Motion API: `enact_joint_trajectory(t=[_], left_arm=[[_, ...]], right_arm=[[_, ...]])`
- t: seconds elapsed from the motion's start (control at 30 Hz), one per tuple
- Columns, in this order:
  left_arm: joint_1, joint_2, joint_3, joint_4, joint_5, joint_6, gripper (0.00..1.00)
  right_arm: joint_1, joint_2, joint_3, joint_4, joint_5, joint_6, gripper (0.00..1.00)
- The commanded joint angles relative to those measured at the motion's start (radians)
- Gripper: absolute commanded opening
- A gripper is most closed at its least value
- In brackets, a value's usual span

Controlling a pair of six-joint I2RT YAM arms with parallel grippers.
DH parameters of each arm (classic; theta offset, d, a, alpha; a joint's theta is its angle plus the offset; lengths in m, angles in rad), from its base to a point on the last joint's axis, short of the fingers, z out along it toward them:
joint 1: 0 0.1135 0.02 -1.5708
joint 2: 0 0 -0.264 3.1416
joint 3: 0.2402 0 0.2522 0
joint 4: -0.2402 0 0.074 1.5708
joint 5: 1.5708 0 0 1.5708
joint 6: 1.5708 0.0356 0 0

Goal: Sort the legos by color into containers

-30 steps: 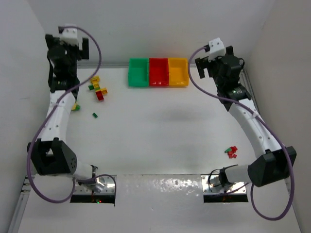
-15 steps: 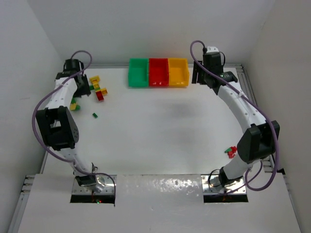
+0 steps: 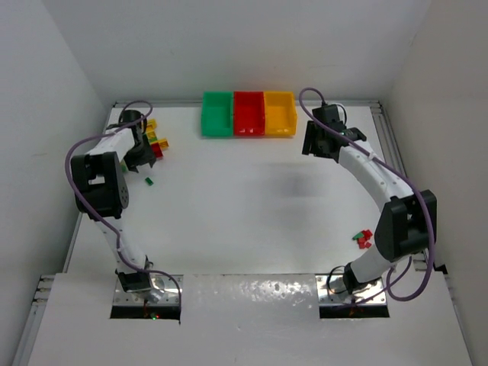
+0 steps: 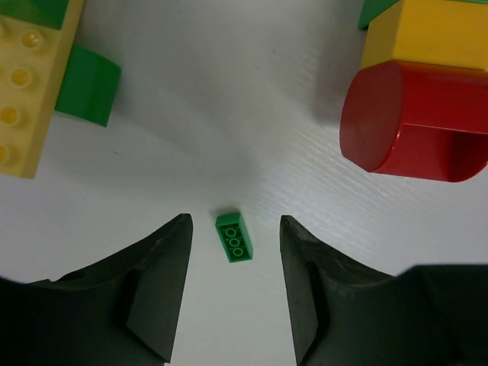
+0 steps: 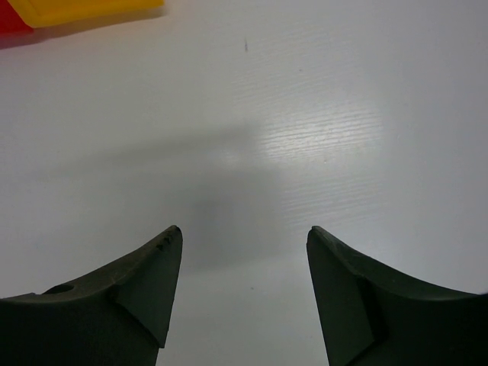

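Three containers stand in a row at the back: green, red, yellow. Legos lie at the far left: a yellow brick, a red piece and a tiny green brick. My left gripper hangs over this pile. In the left wrist view the left gripper is open, and the tiny green brick lies on the table in the gap, untouched. A red piece and a yellow brick flank it. My right gripper is open over bare table.
A few red and green legos lie at the right beside the right arm's elbow. A curved green piece sits by the yellow brick. A corner of the yellow container shows in the right wrist view. White walls close in the table on three sides.
Both arms have come down from a raised pose toward the table. The left gripper now sits low over the left pile, the right one in front of the yellow bin. Both jaws have narrowed.
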Motion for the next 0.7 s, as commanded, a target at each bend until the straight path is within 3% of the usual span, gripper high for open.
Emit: enact_joint_trajectory(t=[0.0,0.07,0.43,0.53,0.63,0.67], left_arm=[[-0.009,0.031,-0.03,0.036,0.004,-0.022,0.47],[-0.009,0.029,-0.059,0.027,0.008,-0.045,0.42],[-0.01,0.02,-0.119,0.062,0.007,-0.069,0.36],[-0.01,0.042,-0.131,0.072,0.014,-0.088,0.25],[-0.01,0.037,-0.147,0.067,0.018,-0.089,0.03],[-0.012,0.025,-0.147,0.062,0.011,-0.088,0.0]], right_arm=[[0.004,-0.052,-0.01,0.033,0.019,0.025,0.67],[0.004,-0.058,-0.01,0.035,0.019,0.021,0.67],[0.004,-0.081,-0.009,0.047,0.038,0.007,0.67],[0.004,-0.095,-0.009,0.044,0.058,-0.004,0.67],[0.004,-0.117,-0.018,0.052,0.088,-0.017,0.67],[0.004,-0.123,-0.024,0.055,0.102,-0.024,0.67]])
